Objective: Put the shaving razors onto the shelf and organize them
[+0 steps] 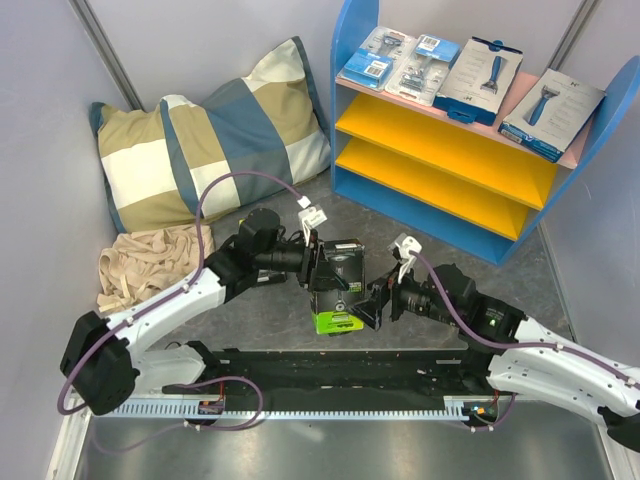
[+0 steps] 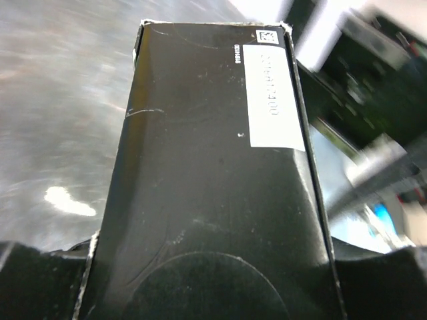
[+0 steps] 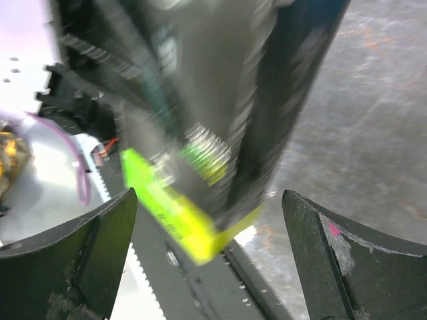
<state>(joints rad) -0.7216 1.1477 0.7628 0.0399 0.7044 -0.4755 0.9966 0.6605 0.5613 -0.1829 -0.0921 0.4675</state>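
Four packs (image 1: 483,68) sit on the shelf's (image 1: 450,140) pink top. Left jaws clamp a black-and-lime box (image 1: 335,285) at mid-tabletop (image 1: 300,205), well apart from the shelf; right jaws gape wide just beside its lime near end.

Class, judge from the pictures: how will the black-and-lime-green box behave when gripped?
Probably stiff: the black-and-lime-green box shows flat faces and straight edges in the left gripper. Tall and narrow, it may tip if stood on end. Its shiny face could slip.
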